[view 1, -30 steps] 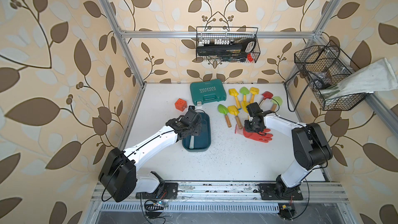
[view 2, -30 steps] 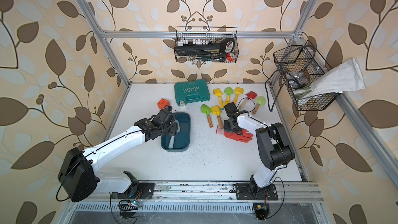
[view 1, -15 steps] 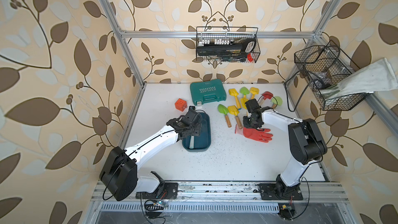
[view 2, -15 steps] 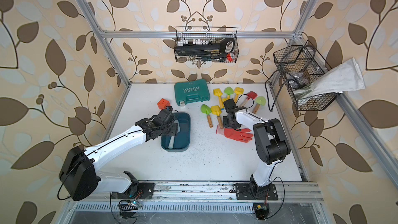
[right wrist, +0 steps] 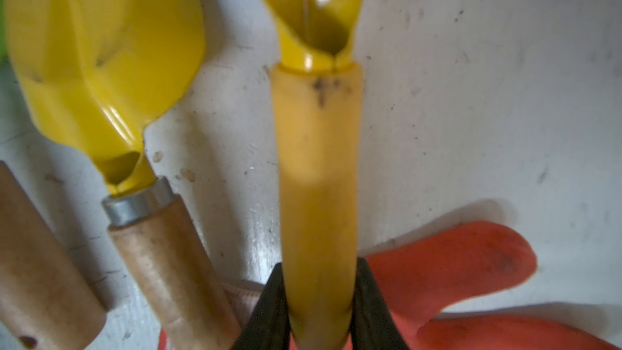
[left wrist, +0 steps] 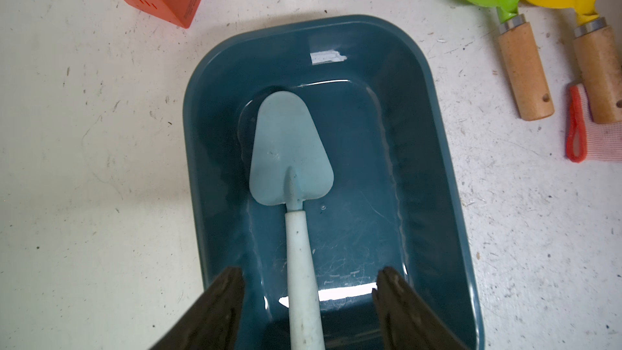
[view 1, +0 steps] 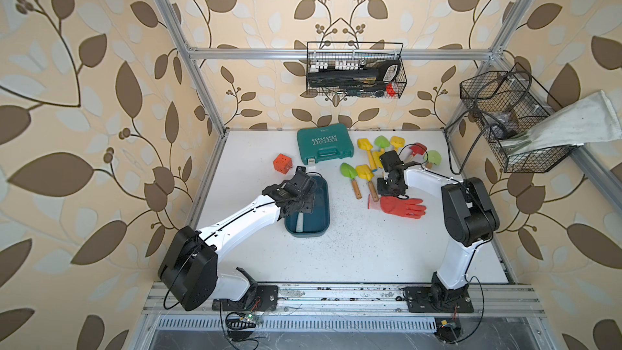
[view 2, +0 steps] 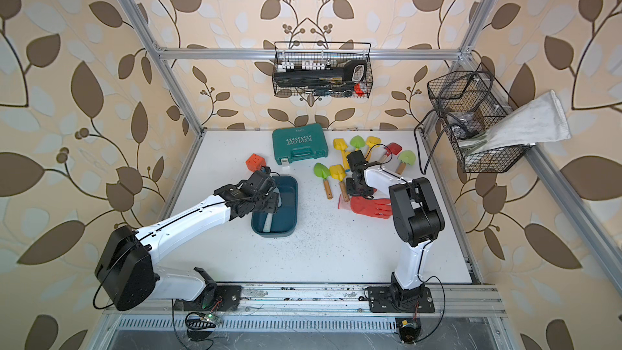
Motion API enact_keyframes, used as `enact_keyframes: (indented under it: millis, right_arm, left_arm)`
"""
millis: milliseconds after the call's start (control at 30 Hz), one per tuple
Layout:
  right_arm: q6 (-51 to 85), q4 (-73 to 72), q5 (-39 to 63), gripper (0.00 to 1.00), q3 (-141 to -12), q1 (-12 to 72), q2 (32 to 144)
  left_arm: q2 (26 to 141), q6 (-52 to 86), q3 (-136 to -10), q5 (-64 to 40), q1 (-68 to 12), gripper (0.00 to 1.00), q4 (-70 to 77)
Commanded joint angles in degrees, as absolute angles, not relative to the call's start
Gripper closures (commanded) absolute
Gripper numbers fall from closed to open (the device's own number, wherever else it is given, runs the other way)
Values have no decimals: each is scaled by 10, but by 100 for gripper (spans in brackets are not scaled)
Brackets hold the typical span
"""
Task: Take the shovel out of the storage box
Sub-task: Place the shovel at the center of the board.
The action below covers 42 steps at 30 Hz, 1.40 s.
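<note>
The storage box point(view 1: 323, 196), a dark teal tub, lies left of the table's middle in both top views. A pale blue shovel point(left wrist: 291, 153) with a white handle point(view 1: 299, 222) lies flat inside it, blade toward the back. My left gripper point(left wrist: 308, 277) hovers open over the box point(view 2: 293, 196), one finger on each side of the handle and not touching it. My right gripper point(right wrist: 318, 284) is shut on the handle of a yellow shovel point(right wrist: 318, 149), just behind a red glove point(view 1: 400, 206). In a top view that right gripper point(view 1: 388, 190) points down among the loose shovels.
Several toy shovels point(view 1: 363, 171) lie right of the box. A green hard case point(view 1: 324, 146) and an orange plug cube point(view 1: 282, 164) sit toward the back. Black wire baskets hang on the back wall point(view 1: 355, 74) and the right wall point(view 1: 505, 119).
The right arm has drawn a little toward the back and left, still gripping the yellow shovel. The left arm and the box have not moved.
</note>
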<state>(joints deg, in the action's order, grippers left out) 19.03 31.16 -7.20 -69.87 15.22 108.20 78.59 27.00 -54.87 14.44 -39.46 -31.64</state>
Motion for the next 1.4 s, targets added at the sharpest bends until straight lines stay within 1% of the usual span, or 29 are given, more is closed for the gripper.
enact_keyframes:
  millis: [0, 133, 367, 567, 800, 867, 933, 1067, 1200, 1367]
  right_arm:
    - [189, 318, -75, 81, -715, 146, 1098]
    - [191, 317, -73, 76, -712, 142, 1098]
    - [193, 315, -73, 74, -708, 138, 1095]
    - [193, 314, -69, 70, -708, 137, 1097]
    - [193, 311, -68, 70, -704, 136, 1086]
    - [193, 309, -65, 66, -700, 137, 1076]
    - [194, 305, -68, 59, -693, 138, 1057]
    - [199, 289, -77, 54, -661, 149, 983]
    - [201, 274, -85, 51, -623, 168, 887]
    - [209, 248, -76, 51, -563, 182, 768]
  left_arm:
    - [789, 271, -574, 140, -399, 33, -316]
    - [791, 270, -575, 139, -399, 33, -317]
    - [789, 271, -575, 138, -399, 33, -318]
    - [790, 271, -575, 139, -399, 33, -319]
    - [791, 270, -576, 139, -399, 33, -320]
    - [791, 272, -576, 140, -399, 33, -320]
    - [791, 272, -577, 141, -399, 33, -322]
    - [789, 275, -577, 143, -399, 32, -323]
    - [786, 279, -577, 144, -399, 31, -327]
    - [788, 292, -581, 155, -399, 30, -338]
